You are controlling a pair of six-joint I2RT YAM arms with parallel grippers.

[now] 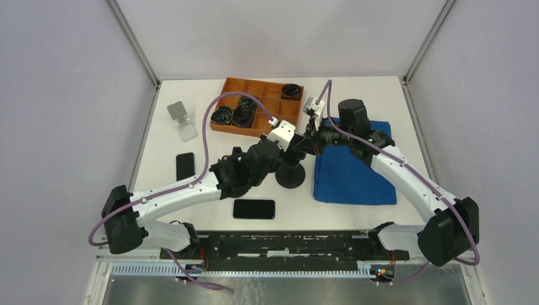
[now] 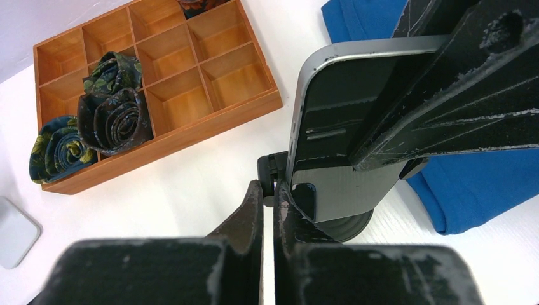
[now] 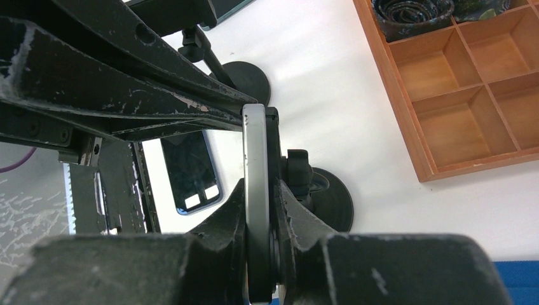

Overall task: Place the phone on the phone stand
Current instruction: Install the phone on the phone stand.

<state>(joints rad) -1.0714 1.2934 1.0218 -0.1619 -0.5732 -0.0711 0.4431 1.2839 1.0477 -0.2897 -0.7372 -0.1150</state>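
My right gripper (image 1: 305, 142) is shut on a grey phone (image 3: 257, 159), held upright on its edge just above the black phone stand (image 1: 290, 178). In the left wrist view the phone's (image 2: 324, 114) back faces me, with the stand's round base (image 2: 356, 225) below it. The right wrist view shows the stand's knob and base (image 3: 330, 203) right behind the phone. My left gripper (image 2: 267, 187) is shut, its tips against the stand's black bracket (image 2: 272, 166). I cannot tell whether they pinch it.
An orange tray (image 1: 224, 121) with rolled ties stands at the back. A blue cloth (image 1: 353, 175) lies under the right arm. Two dark phones (image 1: 254, 208) (image 1: 185, 165) lie flat on the table, and a silver stand (image 1: 181, 119) sits at the back left.
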